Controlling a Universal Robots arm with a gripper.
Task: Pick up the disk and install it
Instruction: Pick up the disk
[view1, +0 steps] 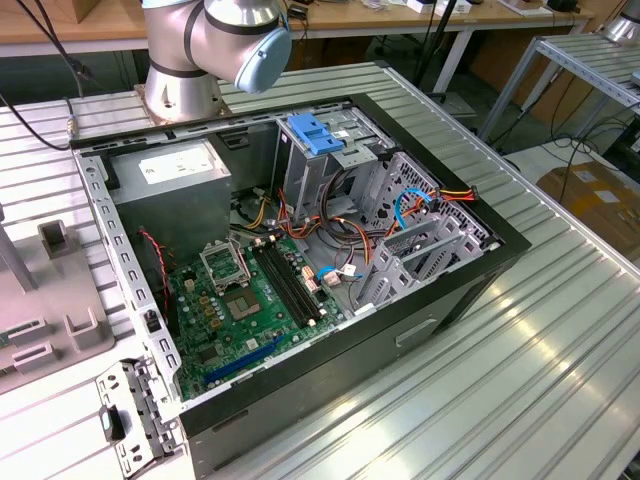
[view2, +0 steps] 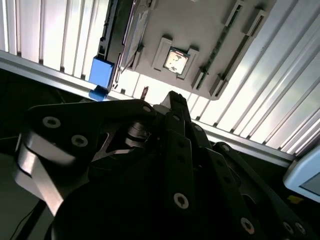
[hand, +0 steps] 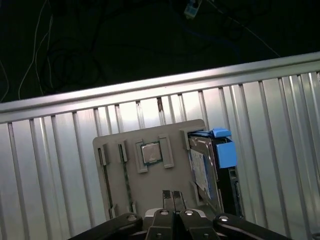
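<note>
You have no print here that can be read. The white label (view1: 178, 165) on the power supply (view1: 165, 215) carries lines too small to make out. In the first wrist view the disk (hand: 216, 175) bears a pale sticker (hand: 201, 169), its print likewise too small. The cardboard box (view1: 598, 205) shows stickers, also unreadable.

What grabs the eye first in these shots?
The open computer case on the ribbed table dominates the exterior view, with its green motherboard and a tangle of cables exposed. In the first wrist view, the disk stands on edge in a grey holder tray, its bright blue rails catching the eye beside a CPU chip. The shut gripper hangs over that tray.
</note>
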